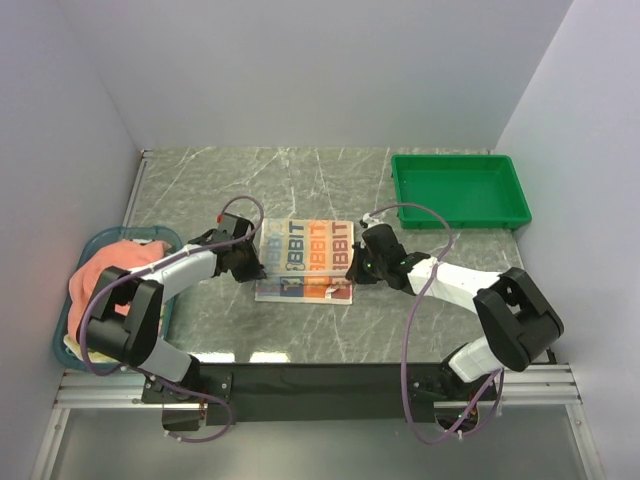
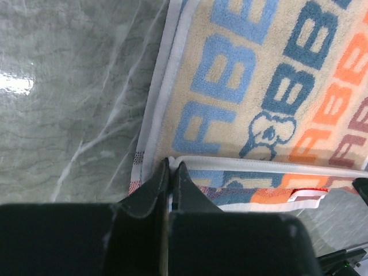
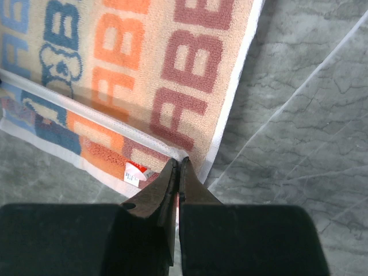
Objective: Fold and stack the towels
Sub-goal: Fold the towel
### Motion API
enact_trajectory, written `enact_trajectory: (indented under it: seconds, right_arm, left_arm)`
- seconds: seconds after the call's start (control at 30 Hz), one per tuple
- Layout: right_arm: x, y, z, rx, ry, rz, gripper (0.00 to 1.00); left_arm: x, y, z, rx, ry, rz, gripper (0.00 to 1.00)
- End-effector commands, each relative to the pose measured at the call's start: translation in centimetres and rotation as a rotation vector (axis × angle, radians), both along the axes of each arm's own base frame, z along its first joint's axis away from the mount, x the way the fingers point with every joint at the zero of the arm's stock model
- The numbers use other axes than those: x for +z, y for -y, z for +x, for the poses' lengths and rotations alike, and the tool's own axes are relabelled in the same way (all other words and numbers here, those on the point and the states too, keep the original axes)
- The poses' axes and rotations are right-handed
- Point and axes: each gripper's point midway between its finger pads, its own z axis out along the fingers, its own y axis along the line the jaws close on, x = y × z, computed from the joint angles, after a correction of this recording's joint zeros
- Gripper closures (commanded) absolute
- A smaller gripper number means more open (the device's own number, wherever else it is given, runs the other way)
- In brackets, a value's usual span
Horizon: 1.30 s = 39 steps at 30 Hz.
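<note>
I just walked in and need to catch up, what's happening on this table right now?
Both arms are working on the cream towel with coloured letters, lying in the middle of the table. The left tool and right tool are each shut at a near corner of its folded-over top layer, apparently pinching it. A pink towel sits in the blue basket on the left.

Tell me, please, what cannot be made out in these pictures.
- Towel, lower layer: every view, the folded upper layer covers most of it.
- Label print: right wrist view, too small.
- Basket contents under the pink towel: top view, that cloth and the left arm hide them.
- Towel corners: wrist views, the shut left pincer and right pincer cover them.
</note>
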Motion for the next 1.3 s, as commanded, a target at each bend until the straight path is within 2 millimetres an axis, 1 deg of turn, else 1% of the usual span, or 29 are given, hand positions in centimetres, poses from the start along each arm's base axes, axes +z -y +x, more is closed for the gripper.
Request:
enact_trajectory:
  seconds: [0.0, 0.13, 0.23, 0.37, 0.4, 0.43, 0.47, 0.57, 0.63, 0.73, 0.97, 1.07, 1.17, 1.23, 1.27]
  right_arm:
    - [-2.1, 3.5, -0.1, -0.087, -0.025, -0.135, 1.00]
    - [-1.9, 3.3, -0.4, -0.073, -0.024, -0.131, 1.00]
    - [-1.3, 3.1, -0.2, -0.076, -0.009, -0.125, 1.00]
    - [0.3, 3.0, 0.3, -0.083, 0.023, -0.121, 1.00]
    - [0.9, 2.9, 0.4, -0.085, 0.037, -0.113, 1.00]
    - [1.2, 2.8, 0.5, -0.087, 0.043, -0.111, 1.00]
    - [1.5, 2.8, 0.5, -0.087, 0.048, -0.107, 1.00]
    - [2.2, 2.5, 0.5, -0.084, 0.056, -0.097, 1.00]
    - [2.4, 2.3, 0.4, -0.080, 0.059, -0.092, 1.00]
    - [2.1, 2.1, 0.1, -0.075, 0.052, -0.097, 1.00]
    - [-1.3, 3.0, -1.0, -0.088, -0.003, -0.152, 1.00]
    - [-2.5, 3.3, -1.3, -0.090, -0.025, -0.176, 1.00]
    - [-3.1, 3.3, -1.4, -0.085, -0.040, -0.184, 1.00]
    - [-3.1, 3.2, -1.5, -0.075, -0.042, -0.184, 0.96]
    - [-2.8, 2.9, -1.6, -0.063, -0.039, -0.179, 0.94]
  left_arm:
    - [-1.2, -4.0, -0.1, 0.091, -0.005, 0.164, 0.96]
    - [-0.6, -4.2, 0.1, 0.101, 0.016, 0.164, 0.96]
    - [0.2, -4.0, 0.5, 0.095, 0.036, 0.161, 0.97]
    - [1.8, -4.2, 1.4, 0.099, 0.066, 0.179, 0.98]
    - [2.6, -4.2, 1.7, 0.100, 0.081, 0.182, 0.98]
    - [2.9, -4.5, 1.8, 0.107, 0.087, 0.192, 0.98]
    - [3.5, -4.5, 2.1, 0.110, 0.104, 0.190, 0.98]
    - [4.3, -4.8, 2.1, 0.118, 0.117, 0.200, 0.98]
    - [4.2, -4.9, 1.9, 0.121, 0.117, 0.205, 0.98]
    - [3.6, -5.0, 1.4, 0.117, 0.101, 0.206, 0.98]
    - [0.3, -4.0, -0.4, 0.084, 0.017, 0.174, 0.95]
    - [-0.5, -3.6, -1.0, 0.075, 0.002, 0.170, 0.95]
    - [-0.5, -3.6, -1.2, 0.086, 0.004, 0.168, 0.92]
    - [-0.3, -3.6, -1.3, 0.087, 0.007, 0.163, 0.89]
    - [0.0, -3.4, -1.5, 0.089, 0.016, 0.153, 0.85]
